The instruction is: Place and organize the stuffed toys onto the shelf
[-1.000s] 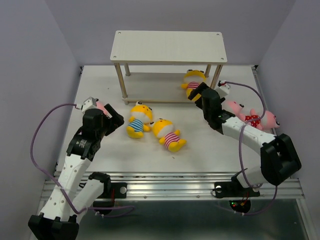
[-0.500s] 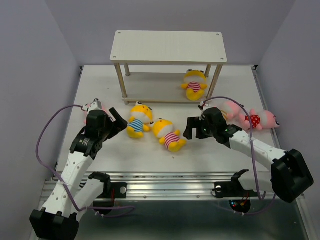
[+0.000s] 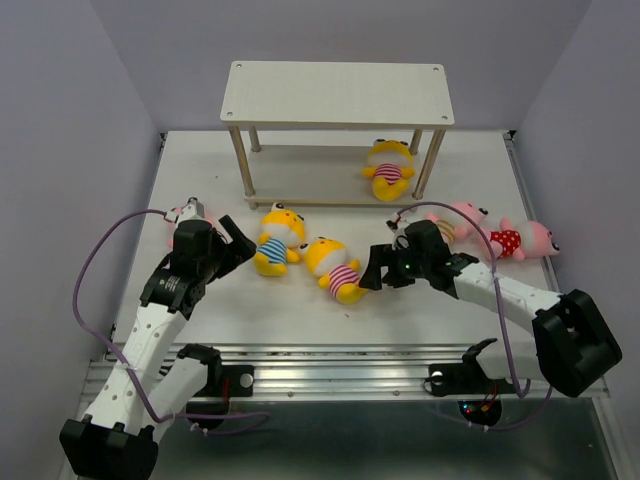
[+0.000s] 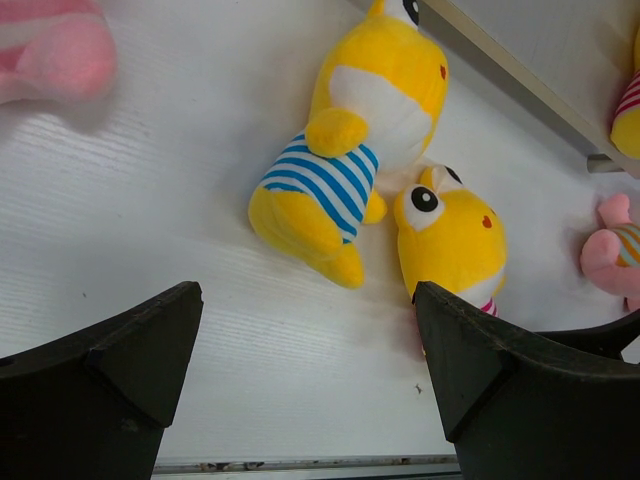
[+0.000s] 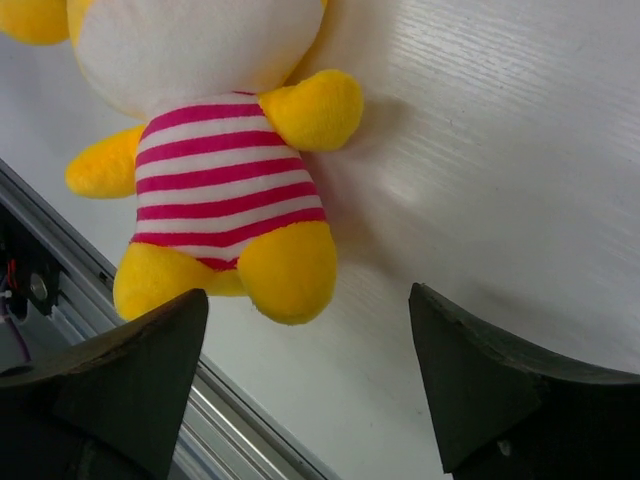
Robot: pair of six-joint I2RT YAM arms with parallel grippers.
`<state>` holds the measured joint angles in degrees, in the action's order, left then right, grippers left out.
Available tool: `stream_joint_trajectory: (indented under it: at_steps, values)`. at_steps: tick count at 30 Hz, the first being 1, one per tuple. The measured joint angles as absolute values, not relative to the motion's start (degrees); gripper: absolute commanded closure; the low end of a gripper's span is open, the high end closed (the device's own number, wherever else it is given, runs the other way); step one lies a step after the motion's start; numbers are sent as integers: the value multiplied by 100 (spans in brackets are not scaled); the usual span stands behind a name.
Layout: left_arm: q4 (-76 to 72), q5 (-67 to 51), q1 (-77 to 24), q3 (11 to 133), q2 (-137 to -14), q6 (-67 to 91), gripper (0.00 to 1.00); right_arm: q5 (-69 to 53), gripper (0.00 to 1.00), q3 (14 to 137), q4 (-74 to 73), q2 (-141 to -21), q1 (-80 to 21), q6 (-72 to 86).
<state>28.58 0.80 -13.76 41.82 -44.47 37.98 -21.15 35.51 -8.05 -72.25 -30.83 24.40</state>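
far left, on the counter [image 3: 290, 310]: one pink toy [image 3: 190, 212] lying loose, partly behind the left arm. left end effector [image 3: 235, 238] hovers just beside it, jaws wide, holding nothing, aimed toward the yellow pair.

centre: blue-striped yellow toy [image 3: 275, 240] and pink-striped yellow toy [image 3: 335, 268] lie touching on the counter, near the shelf front but not on it.

shelf [image 3: 337, 93] stands at the far side. top board carries no toy. on the lower tier one yellow toy [image 3: 388, 168] sits toward the right end, tipped back.

right of centre: right end effector [image 3: 372, 272] is right at the pink-striped yellow toy; in the wrist view the jaws stand wide with the toy's legs just ahead of them, not gripped.

far right: striped pink toy [image 3: 445, 230] and polka-dot pink toy [image 3: 508, 240] lie together on the counter, partly behind the right arm.

tally, as judged: one of six shelved, five left, then tidying.
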Motion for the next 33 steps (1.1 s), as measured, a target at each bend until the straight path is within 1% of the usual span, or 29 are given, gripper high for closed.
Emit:
stream_joint_trajectory:
  at_steps: [1,2,3,6,7,9,11,12,13,15,16,18,19,26,33]
  values:
    - [2858,73,-1376,4182,-4447,3798,1,-2169,24,3551,-744,-7303,-3083,2456]
    - [2858,69,-1376,4182,-4447,3798,1,-2217,26,3551,-687,-7358,-3083,2462]
    - [2858,67,-1376,4182,-4447,3798,1,-2276,35,3551,-604,-7419,-3083,2488]
    - [2858,64,-1376,4182,-4447,3798,1,-2379,39,3551,-475,-7559,-3083,2528]
    - [2858,64,-1376,4182,-4447,3798,1,-2416,44,3551,-449,-7609,-3083,2532]
    - [2858,64,-1376,4182,-4447,3798,1,-2510,44,3548,-375,-7675,-3083,2547]
    - [2858,64,-1376,4182,-4447,3798,1,-2578,48,3507,-257,-7721,-3083,2582]
    - [2858,64,-1376,4182,-4447,3798,1,-2606,48,3489,-217,-7736,-3083,2602]
    - [2858,64,-1376,4182,-4447,3798,1,-2626,53,3476,-196,-7743,-3083,2615]
    - [2856,64,-1376,4182,-4447,3798,1,-2679,55,3468,-148,-7765,-3083,2650]
    - [2856,64,-1376,4182,-4447,3798,1,-2705,66,3468,-102,-7776,-3083,2665]
    - [2856,64,-1376,4182,-4449,3795,1,-2744,79,3465,-54,-7789,-3083,2692]
    - [2858,64,-1376,4182,-4451,3795,1,-2770,99,3468,-21,-7802,-3083,2698]
    - [2856,64,-1376,4182,-4451,3795,1,-2805,99,3465,45,-7721,-3164,2683]
    - [2856,62,-1376,4182,-4451,3795,1,-2324,99,3782,-346,-6945,-3385,2683]
